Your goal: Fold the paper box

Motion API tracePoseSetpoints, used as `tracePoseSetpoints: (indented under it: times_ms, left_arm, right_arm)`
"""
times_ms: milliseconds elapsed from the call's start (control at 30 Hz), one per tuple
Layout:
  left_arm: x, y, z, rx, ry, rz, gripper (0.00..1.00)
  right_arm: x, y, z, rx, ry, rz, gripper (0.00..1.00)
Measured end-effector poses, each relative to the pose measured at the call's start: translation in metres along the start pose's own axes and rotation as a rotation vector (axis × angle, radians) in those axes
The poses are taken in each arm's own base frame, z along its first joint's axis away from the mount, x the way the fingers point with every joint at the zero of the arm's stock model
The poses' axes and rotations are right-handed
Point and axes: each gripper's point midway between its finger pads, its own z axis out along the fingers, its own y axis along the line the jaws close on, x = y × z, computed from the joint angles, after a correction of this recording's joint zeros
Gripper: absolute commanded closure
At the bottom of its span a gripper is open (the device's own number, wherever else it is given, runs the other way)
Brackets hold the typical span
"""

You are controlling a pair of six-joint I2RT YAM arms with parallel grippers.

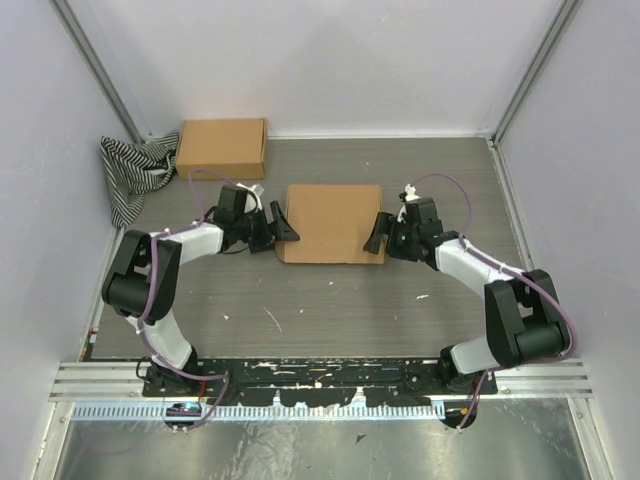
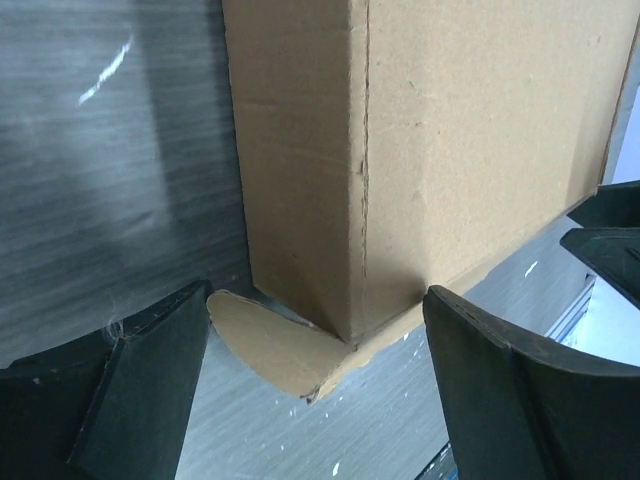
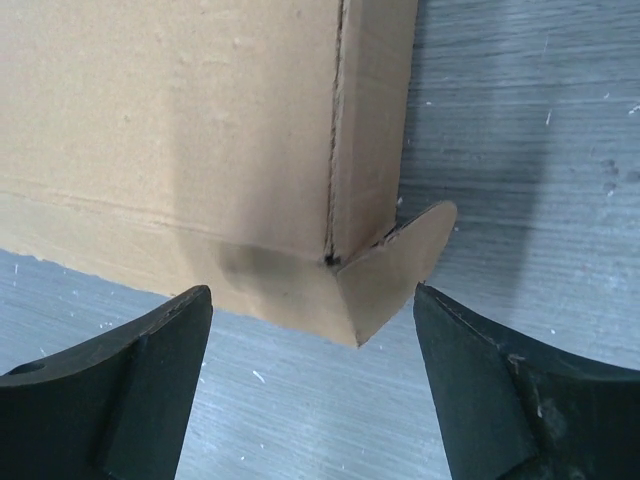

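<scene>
The paper box lay closed and flat at the middle of the grey table, a rounded tab poking out at each near corner. The left gripper and right gripper flanked its short sides, jaws spread wide, gripping nothing. A second cardboard box and a striped cloth sat in the far-left corner.
</scene>
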Motion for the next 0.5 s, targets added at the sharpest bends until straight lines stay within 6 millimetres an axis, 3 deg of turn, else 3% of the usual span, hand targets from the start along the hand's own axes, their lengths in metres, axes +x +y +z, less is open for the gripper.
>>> tracePoseSetpoints:
  times_ms: [233,500]
  left_arm:
    - [0.005,-0.009,-0.016,0.022,-0.016,0.015,0.1]
    - [0.01,-0.012,-0.021,0.035,-0.015,0.02,0.11]
  right_arm:
    - [-0.008,0.009,-0.027,-0.019,-0.05,-0.022,0.16]
    - [-0.009,-0.007,-0.026,0.067,-0.061,-0.029,0.14]
